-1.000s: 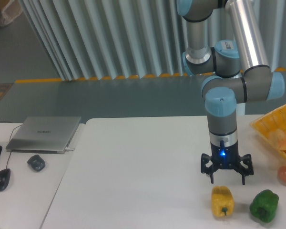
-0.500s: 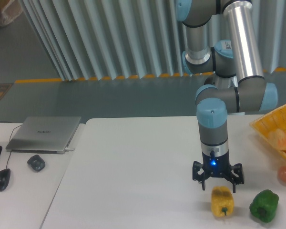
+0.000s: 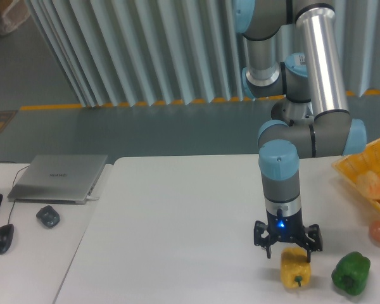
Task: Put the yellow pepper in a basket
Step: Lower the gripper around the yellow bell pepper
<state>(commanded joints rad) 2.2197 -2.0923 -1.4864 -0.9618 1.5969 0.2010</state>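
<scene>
Now lower, gripper [image 3: 288,247] spread, closer above yellow pepper [image 3: 296,267]

Green pepper [image 3: 351,273] crowds yellow pepper's [image 3: 296,268] right; left free.

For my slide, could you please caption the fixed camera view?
Open hand poised just above the yellow pepper, with the basket at the table's right edge.

A green pepper [image 3: 351,273], an orange-red fruit [image 3: 379,232], a laptop [image 3: 59,178] and two mice [image 3: 48,216].
</scene>
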